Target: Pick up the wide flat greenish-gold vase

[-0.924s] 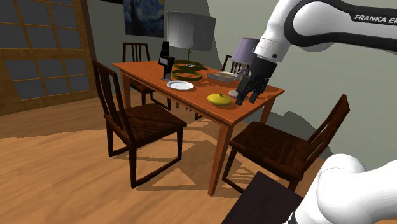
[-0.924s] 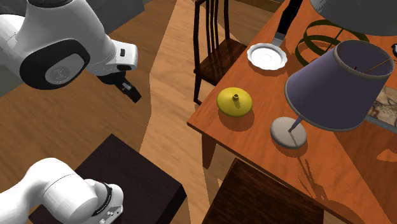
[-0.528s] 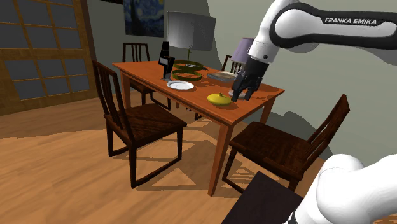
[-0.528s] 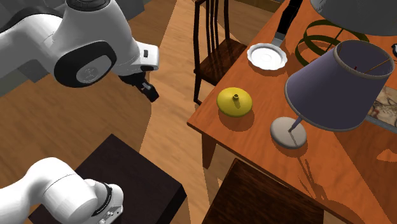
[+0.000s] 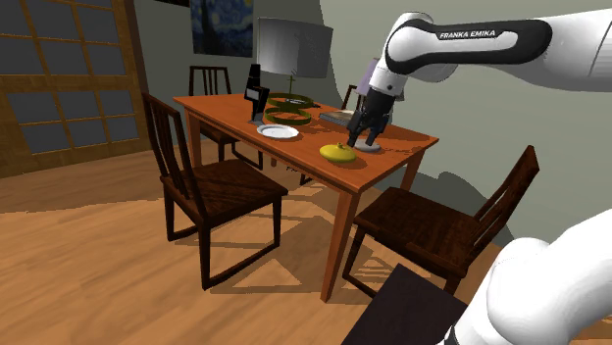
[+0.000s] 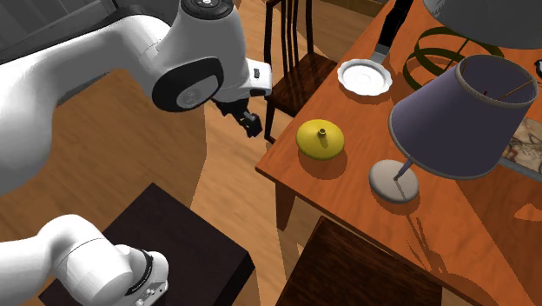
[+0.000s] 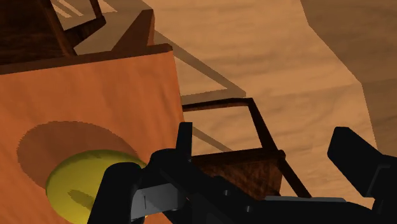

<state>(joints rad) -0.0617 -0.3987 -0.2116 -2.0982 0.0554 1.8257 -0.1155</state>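
the vase [image 6: 320, 139] sits on the table [image 6: 460, 235] near its corner, between the plate [image 6: 365, 76] and the lamp [image 6: 456, 109].

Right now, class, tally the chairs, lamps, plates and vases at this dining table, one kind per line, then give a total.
Chairs: 4
Lamps: 2
Plates: 1
Vases: 1
Total: 8

One table [image 5: 221, 110], four chairs [image 5: 221, 186] [image 5: 209, 83] [image 5: 432, 225] [image 5: 350, 98], two lamps [image 5: 294, 47] [image 6: 460, 122], one plate [image 5: 279, 131], one yellow vase [image 5: 338, 153].
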